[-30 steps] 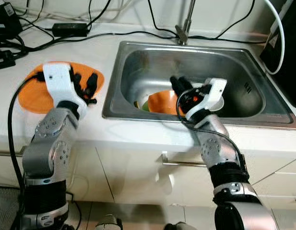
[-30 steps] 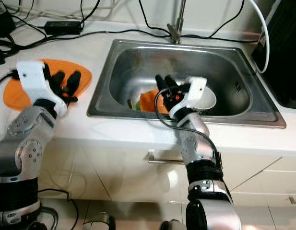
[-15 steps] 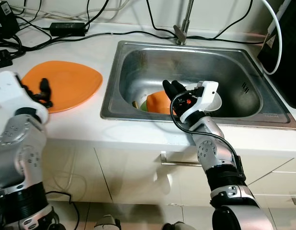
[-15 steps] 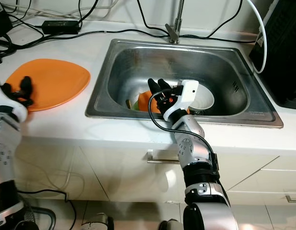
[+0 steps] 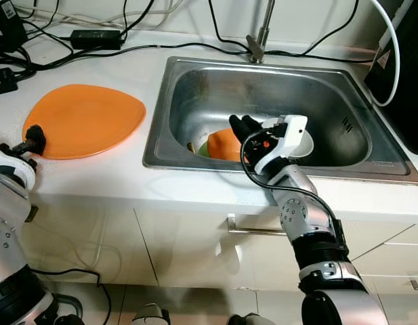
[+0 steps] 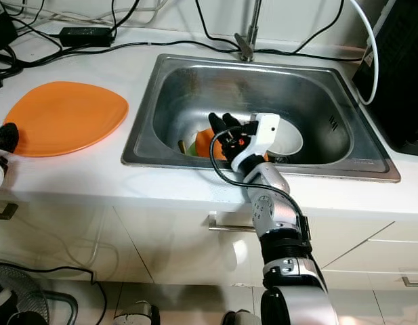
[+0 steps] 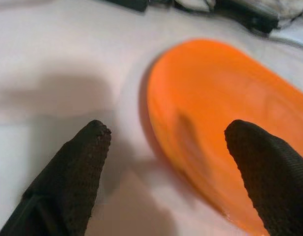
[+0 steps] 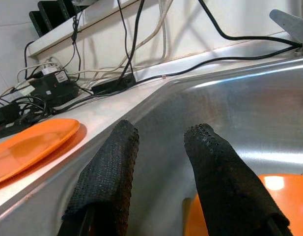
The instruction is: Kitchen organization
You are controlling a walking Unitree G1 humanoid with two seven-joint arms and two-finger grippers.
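Right claw (image 5: 244, 126) is above the sink (image 5: 371, 166), over the near half, fingers (image 8: 109, 172) a narrow gap apart and holding nothing. The orange bowl (image 5: 225, 143) sits on the sink floor directly under and just to 6 o'clock of the fingertips; right wrist view puts its rim just below the fingers. A white bowl (image 5: 302, 144) is at 3 o'clock of the orange one, touching or nearly so, partly behind the wrist. Something green (image 5: 202, 147) and a small item at 9 o'clock of the orange bowl, too hidden to name.

Left claw (image 7: 166, 162) is spread wide, empty, low at the front edge of the bench (image 5: 93, 176), off the 7 o'clock rim of the orange plate (image 5: 83, 118). The plate lies flat on the bench, close beside the sink.

Judgement: right arm is the nearer one for the bowl; the move is a short drop onto the rim. Room is tight: sink front wall at 6 o'clock, white bowl at 3. Open space is toward 12, up to the faucet (image 5: 261, 34). Cables (image 5: 93, 57) cross the back of the bench.
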